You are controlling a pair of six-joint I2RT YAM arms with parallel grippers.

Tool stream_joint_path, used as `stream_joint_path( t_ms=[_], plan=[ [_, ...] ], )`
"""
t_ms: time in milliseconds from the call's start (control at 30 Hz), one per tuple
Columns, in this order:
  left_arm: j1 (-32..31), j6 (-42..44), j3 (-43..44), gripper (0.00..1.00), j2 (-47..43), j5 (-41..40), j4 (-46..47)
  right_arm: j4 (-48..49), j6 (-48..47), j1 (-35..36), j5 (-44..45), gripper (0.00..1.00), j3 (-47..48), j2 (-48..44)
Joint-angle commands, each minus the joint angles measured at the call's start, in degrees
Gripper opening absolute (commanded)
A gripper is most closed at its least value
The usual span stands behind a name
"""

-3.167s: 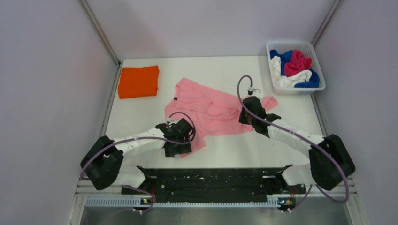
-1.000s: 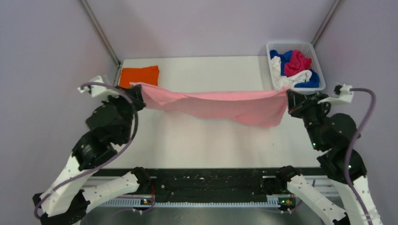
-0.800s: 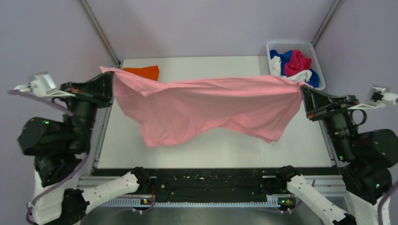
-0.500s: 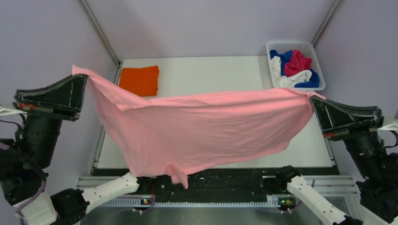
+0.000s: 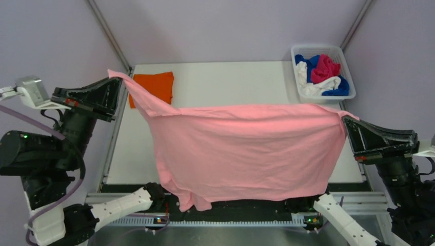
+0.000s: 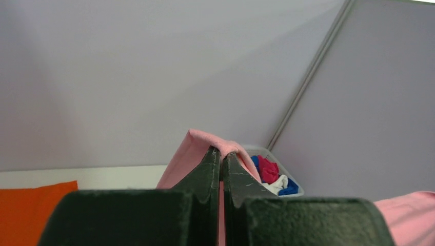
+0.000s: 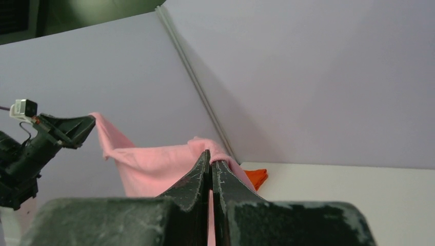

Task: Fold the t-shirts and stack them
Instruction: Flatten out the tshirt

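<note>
The large light pink t-shirt (image 5: pixel 246 148) hangs spread in the air between both arms, high over the table, its lower hem drooping past the near edge. My left gripper (image 5: pixel 119 80) is shut on its upper left corner (image 6: pixel 202 141). My right gripper (image 5: pixel 344 120) is shut on its upper right corner (image 7: pixel 213 147). A folded bright orange t-shirt (image 5: pixel 154 87) lies flat at the table's back left, also showing in the left wrist view (image 6: pixel 31 207). Blue, white and magenta t-shirts (image 5: pixel 323 77) are bundled in a bin.
A clear plastic bin (image 5: pixel 295 51) stands at the back right corner of the white table (image 5: pixel 231 82). Grey walls close in the left, right and back sides. The black base rail (image 5: pixel 241 205) runs along the near edge.
Both arms have lifted the pink t-shirt off the table and stretched it wide. Over the last half second the left gripper moved right and back, and the cloth settled into a flatter hanging sheet.
</note>
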Motion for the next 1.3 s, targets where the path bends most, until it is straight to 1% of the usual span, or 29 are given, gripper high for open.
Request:
stream_joint_path(
  t_ms=[0,100,133,167,200,233,267,367,400,467,567,633,767,900,1000,1033,1067,1100,1133,1167,1200,1233,1267],
  plan=[
    [0.02,3.07,-7.13,0.00,0.09,-9.87,6.45,-0.06,1.04,-0.31,8.67,0.00,-6.05,-2.33],
    [0.02,5.29,-15.71,0.00,1.50,-19.25,14.08,-1.17,1.78,-0.32,15.57,0.00,-12.68,-3.00],
    [0.13,6.29,-18.80,0.00,3.00,-23.14,16.80,-1.47,1.92,-0.31,18.24,0.00,-14.84,-2.82],
    [0.14,8.12,-21.33,0.00,5.44,-29.33,19.96,-1.64,2.07,-0.31,21.23,0.00,-17.59,-2.58],
    [0.44,9.35,-23.71,0.00,7.44,-32.85,23.01,-1.58,2.11,-0.32,24.29,0.00,-19.48,-2.20],
    [1.88,10.40,-25.84,0.00,10.02,-34.21,26.15,-1.47,2.10,-0.31,27.65,0.00,-21.25,-1.65],
    [4.27,8.91,-26.70,0.00,12.95,-33.47,26.48,-1.01,2.05,-0.31,31.20,0.00,-23.11,-0.93],
    [16.70,-3.44,-23.13,0.00,23.33,-23.99,16.91,2.16,0.72,-0.31,39.04,0.00,-27.52,3.73],
    [20.13,-5.46,-22.73,0.00,26.79,-21.73,16.98,4.07,-0.10,-0.31,41.03,0.00,-28.48,6.97],
    [23.26,-5.84,-22.98,0.00,32.66,-19.51,21.26,7.32,-0.93,-0.39,44.95,0.00,-29.63,12.96],
    [24.57,-4.57,-20.07,0.00,41.35,-16.43,25.14,14.56,-4.56,-0.96,46.81,0.00,-29.80,23.53],
    [25.74,-3.98,-15.43,0.00,47.77,-15.62,24.94,18.46,-5.62,-3.52,44.67,0.00,-29.06,30.35],
    [29.38,-3.23,-3.39,0.00,61.54,-13.37,20.74,25.19,-3.96,-11.06,34.30,0.00,-28.08,42.11],
    [31.40,-1.79,7.66,0.00,74.08,-8.11,17.76,31.85,-4.17,-14.24,30.74,0.00,-25.29,53.70],
    [32.71,-1.65,15.84,0.00,83.17,-4.70,16.83,35.87,-4.24,-16.66,28.42,0.00,-21.22,62.65],
    [33.17,-1.66,18.15,0.03,85.71,-3.82,16.98,36.95,-4.59,-17.30,28.12,0.00,-19.12,65.69],
    [33.59,-1.59,20.08,0.10,88.00,-3.07,17.47,37.70,-5.20,-17.82,27.96,0.00,-16.67,70.15],
    [34.07,-1.51,22.39,0.22,90.29,-1.94,17.81,37.56,-6.04,-18.14,28.19,0.00,-13.72,73.81],
    [34.55,-1.70,24.88,0.37,92.47,-0.83,17.58,36.39,-7.03,-18.37,28.97,0.07,-10.19,76.99],
    [35.07,-2.37,27.90,0.51,94.53,0.05,16.65,34.22,-7.99,-18.38,29.29,0.23,-6.30,80.26],
    [35.45,-3.30,30.50,0.62,95.88,1.22,15.54,30.99,-8.52,-18.36,29.11,0.41,-2.27,82.65],
    [35.89,-4.44,31.93,0.71,96.61,2.51,14.64,28.56,-8.84,-18.40,28.37,0.51,0.70,84.26],
    [36.26,-5.89,31.98,0.79,96.47,4.51,14.30,27.20,-8.91,-18.35,27.47,0.55,2.49,85.06]
  ],
)
